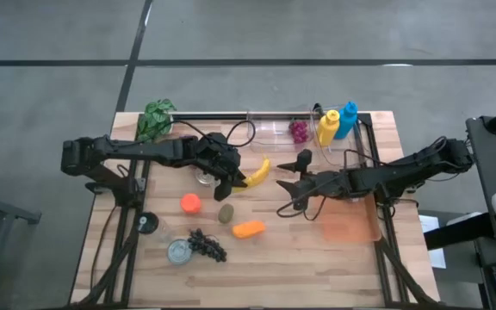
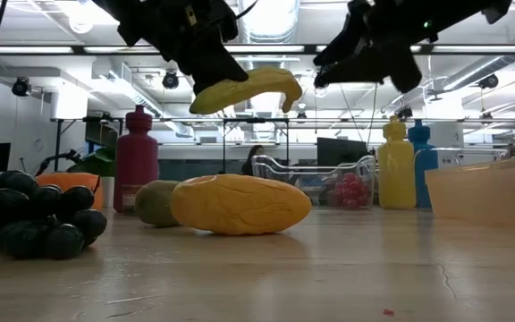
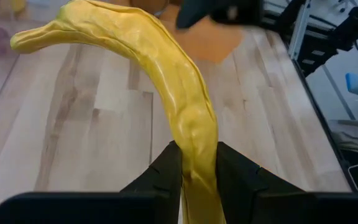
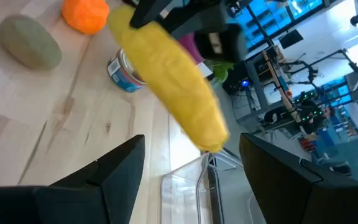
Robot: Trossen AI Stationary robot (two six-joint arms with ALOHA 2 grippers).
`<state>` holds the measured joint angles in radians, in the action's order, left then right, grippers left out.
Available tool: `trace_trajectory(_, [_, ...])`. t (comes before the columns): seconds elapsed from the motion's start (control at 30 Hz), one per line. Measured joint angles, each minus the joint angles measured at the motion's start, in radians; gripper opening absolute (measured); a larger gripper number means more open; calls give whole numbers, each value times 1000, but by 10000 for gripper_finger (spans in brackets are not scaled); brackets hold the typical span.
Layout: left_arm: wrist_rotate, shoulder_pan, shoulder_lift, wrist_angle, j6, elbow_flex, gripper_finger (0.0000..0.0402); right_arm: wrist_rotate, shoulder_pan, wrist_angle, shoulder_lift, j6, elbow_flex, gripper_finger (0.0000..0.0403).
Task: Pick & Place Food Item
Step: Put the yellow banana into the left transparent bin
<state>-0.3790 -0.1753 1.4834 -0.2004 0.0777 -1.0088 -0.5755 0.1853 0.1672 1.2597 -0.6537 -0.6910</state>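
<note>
My left gripper point(image 3: 194, 171) fingers clamp the curved yellow banana point(image 1: 259, 171) above the counter point(image 1: 308, 258); I'd centre my right gripper's point(image 4: 188, 165) open fingers around its free tip before closing.

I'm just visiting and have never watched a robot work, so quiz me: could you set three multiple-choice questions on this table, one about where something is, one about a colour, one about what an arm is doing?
1. Where is the banana?
A. lying in the clear bin
B. held up above the table
C. on the orange board

2. What colour is the bottle beside the yellow bottle?
A. blue
B. green
C. white

3. How is the right tool?
A. shut on a kiwi
B. shut on the banana
C. open, holding nothing

Answers:
1. B: the low view shows it in the air, gripped by the left tool.
2. A: the blue bottle stands right next to it.
3. C: its fingers stand apart either side of the banana tip in the right wrist view.
</note>
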Motion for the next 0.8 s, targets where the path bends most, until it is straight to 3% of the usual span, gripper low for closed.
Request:
trace_trajectory(0.2, [0, 5, 7, 13, -3, 0, 78, -1, 0, 56, 81, -102, -12, 262])
trace_trajectory(0.43, [0, 5, 10, -3, -2, 0, 78, -3, 0, 56, 146, -111, -65, 256])
trace_trajectory(0.8, [0, 23, 10, -23, -2, 2, 78, -4, -1, 54, 158, -136, -98, 251])
